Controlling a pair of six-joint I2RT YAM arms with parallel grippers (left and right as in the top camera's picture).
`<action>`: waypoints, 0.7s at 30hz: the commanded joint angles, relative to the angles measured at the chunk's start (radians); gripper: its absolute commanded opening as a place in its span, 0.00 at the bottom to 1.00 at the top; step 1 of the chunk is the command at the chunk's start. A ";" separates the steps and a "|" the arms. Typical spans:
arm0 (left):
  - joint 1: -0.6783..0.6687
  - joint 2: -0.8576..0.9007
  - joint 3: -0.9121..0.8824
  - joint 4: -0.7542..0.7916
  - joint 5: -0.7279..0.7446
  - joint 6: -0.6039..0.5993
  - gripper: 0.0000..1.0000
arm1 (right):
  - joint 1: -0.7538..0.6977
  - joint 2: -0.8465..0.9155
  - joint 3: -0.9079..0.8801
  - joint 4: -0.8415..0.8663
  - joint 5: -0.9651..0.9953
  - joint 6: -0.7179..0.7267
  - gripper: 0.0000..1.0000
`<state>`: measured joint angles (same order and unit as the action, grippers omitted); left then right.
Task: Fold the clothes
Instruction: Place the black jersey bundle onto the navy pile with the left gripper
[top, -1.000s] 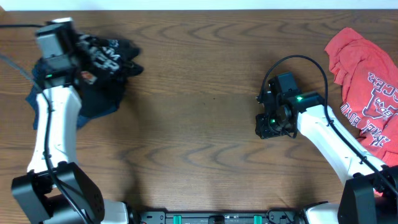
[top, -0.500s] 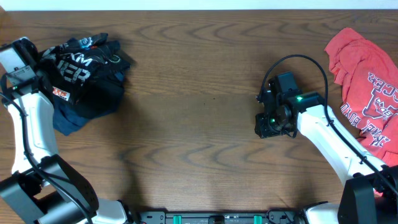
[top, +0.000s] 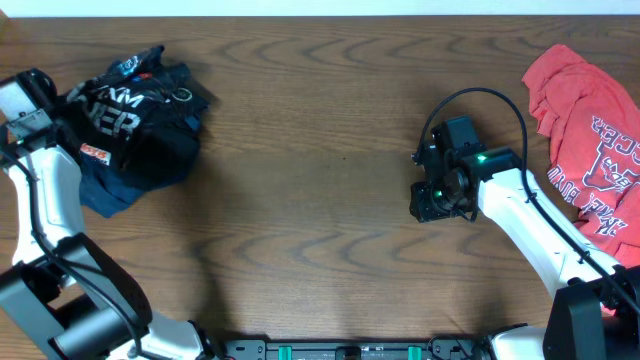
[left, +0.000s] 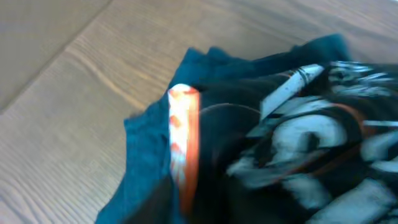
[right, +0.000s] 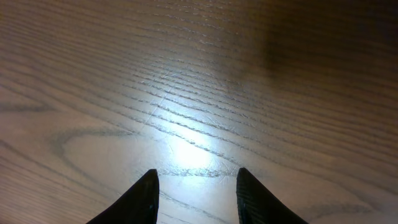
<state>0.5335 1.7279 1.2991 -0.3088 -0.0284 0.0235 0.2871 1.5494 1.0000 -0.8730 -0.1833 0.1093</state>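
We are dealing with the jersey (top: 140, 120), lying bunched at the table's (top: 320, 200) far left. Our left gripper (top: 62, 112) is sitting beside it, perhaps touching; its jaws we cannot tell. Our right gripper (right: 194, 193) is hanging open, empty. We should be dragging the jersey centreward and flattening it first.

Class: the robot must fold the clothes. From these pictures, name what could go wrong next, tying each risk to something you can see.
1. The black jersey lies crumpled on a blue garment; a grab may catch both layers.
2. The right gripper hangs open over bare table, far from the jersey, so one arm may only drag it.
3. The red shirt lies beside the right arm; a swing could snag it.
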 joint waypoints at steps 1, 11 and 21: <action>0.026 0.039 0.029 -0.013 -0.010 -0.042 0.77 | 0.008 0.007 0.000 0.001 0.003 -0.010 0.39; 0.017 -0.139 0.081 -0.046 0.016 -0.066 0.98 | 0.008 0.007 0.000 0.013 0.003 -0.010 0.39; -0.171 -0.172 0.080 -0.102 0.178 -0.045 0.59 | 0.008 0.007 0.000 0.040 0.003 -0.010 0.39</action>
<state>0.4229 1.5070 1.3827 -0.3920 0.0982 -0.0357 0.2871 1.5494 1.0000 -0.8360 -0.1833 0.1093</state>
